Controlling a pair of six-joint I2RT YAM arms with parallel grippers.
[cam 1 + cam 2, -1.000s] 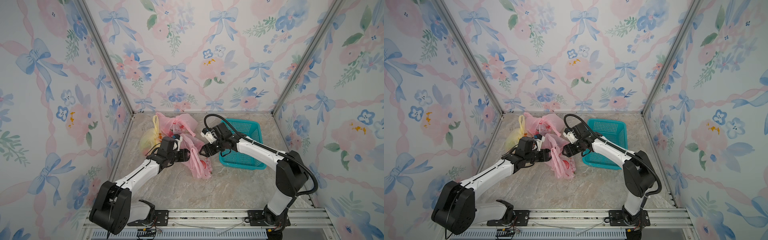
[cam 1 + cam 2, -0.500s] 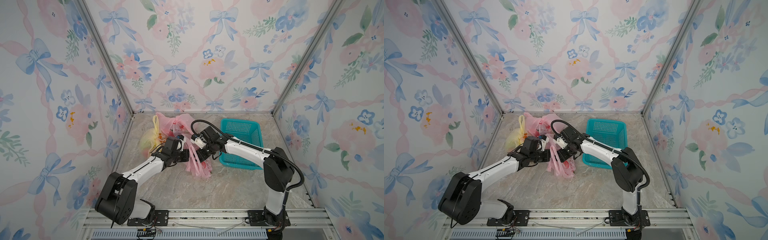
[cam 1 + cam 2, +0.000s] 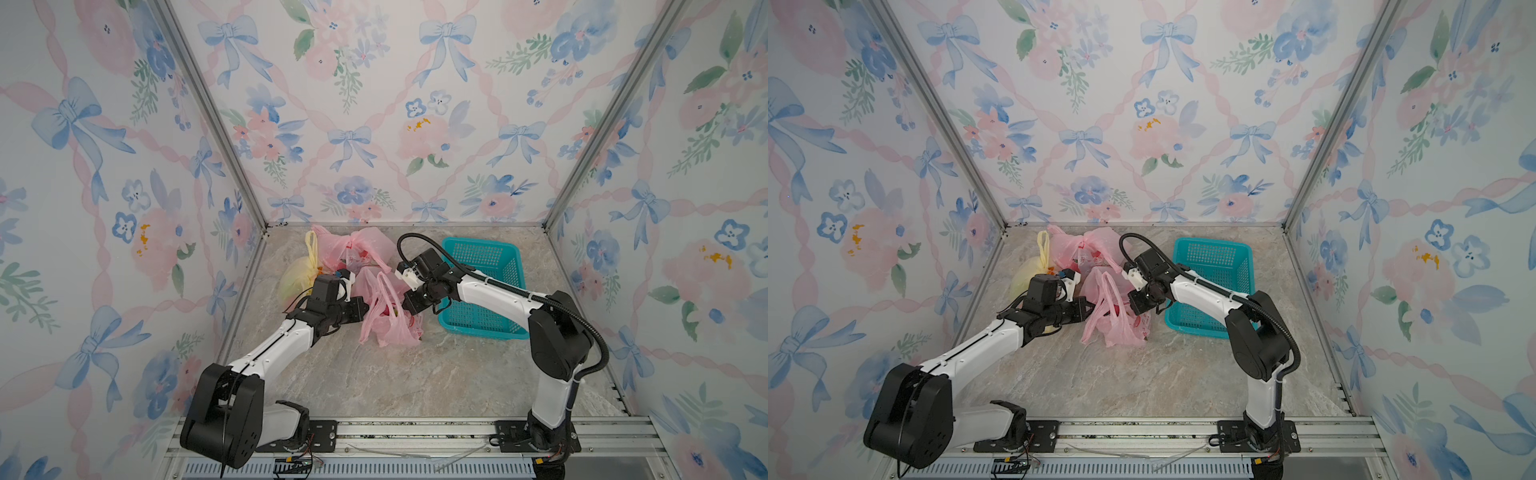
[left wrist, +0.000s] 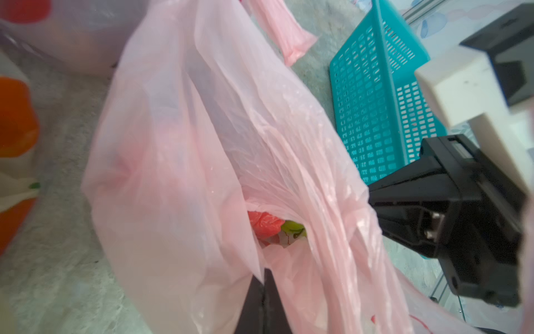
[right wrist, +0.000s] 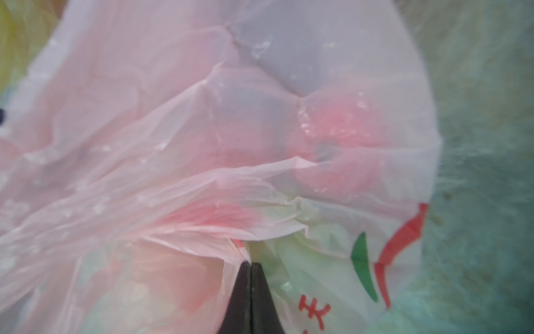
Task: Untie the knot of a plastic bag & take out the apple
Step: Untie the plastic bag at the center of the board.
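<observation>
A thin pink plastic bag (image 3: 388,322) (image 3: 1113,322) lies in the middle of the floor with its handle loops loose; I see no knot. My left gripper (image 3: 365,309) (image 3: 1090,308) is shut on the bag's left edge, film pinched at its tips (image 4: 263,271). My right gripper (image 3: 409,306) (image 3: 1134,306) is shut on the right edge, film caught at its tips (image 5: 250,263). Between them the mouth gapes. Inside sits a red and green thing (image 4: 274,228), small in a top view (image 3: 392,311); I cannot tell if it is the apple.
A teal basket (image 3: 482,286) (image 3: 1212,282) stands just right of the right gripper. A second pink bag (image 3: 353,249) and a yellow bag (image 3: 297,278) lie behind the left arm near the back corner. Patterned walls close in three sides.
Both grippers have shut on the pink bag, the left first. The right arm swung left across the bag, then drew back to its right edge. The bag's mouth now gapes.
</observation>
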